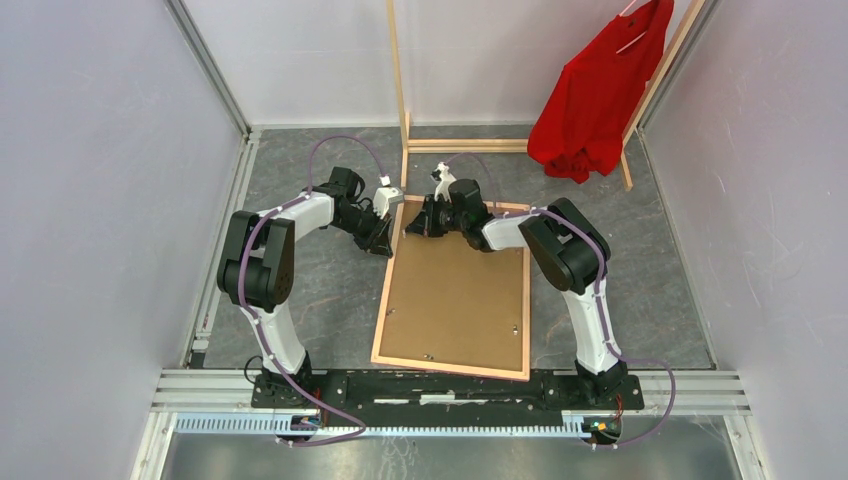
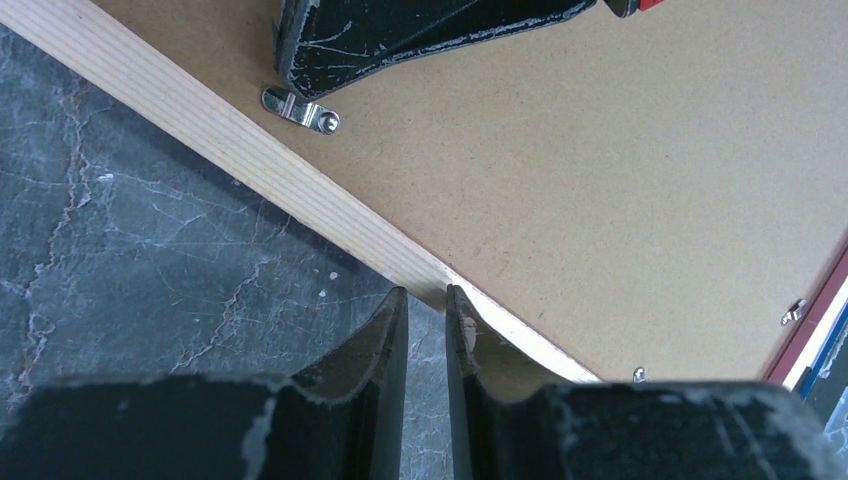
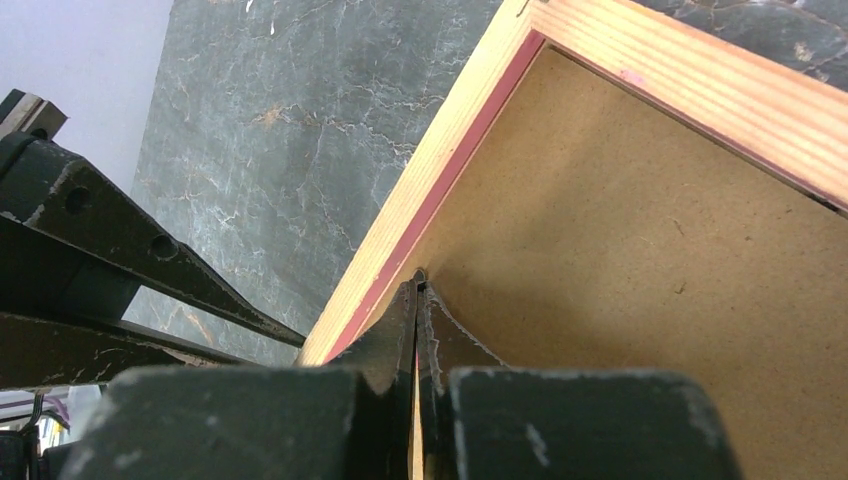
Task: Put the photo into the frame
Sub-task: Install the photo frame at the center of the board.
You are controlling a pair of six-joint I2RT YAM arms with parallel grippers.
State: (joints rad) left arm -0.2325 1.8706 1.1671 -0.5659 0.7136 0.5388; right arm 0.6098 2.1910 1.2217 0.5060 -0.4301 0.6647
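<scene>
Left gripper (image 2: 427,312): fingers (image 2: 385,340) nearly together with a thin slit between them. Grey table shows through the slit and nothing is seen clamped. The tips sit right at the outer side of the frame (image 2: 600,200), at its light wood left rail, near the far left corner. Whether they touch the wood, cannot tell.

Right gripper (image 3: 417,285): fingers (image 3: 385,335) pressed closed, no gap. The tips are on the seam where the brown backing board meets the pink inner lip of that same left rail, just inside the far left corner. From the left wrist view, one right finger sits just above a metal clip (image 2: 300,108) on the board.

In the top view, the left gripper (image 1: 388,240) and right gripper (image 1: 418,225) are close together, on opposite sides of that rail.

The frame (image 1: 450,310) lies flat on the table (image 1: 330,290), face down and board up, slightly skewed. Its near edge is just beside the arms' base rail.

There is bare table left and right of the frame out to the side walls. Behind the far edge, the wooden rack (image 1: 400,80) has its base bar near. A red shirt (image 1: 595,95) hangs at back right, well apart.

A blue-and-white strip (image 2: 835,350) shows at the frame's near rail; cannot tell what it is.
</scene>
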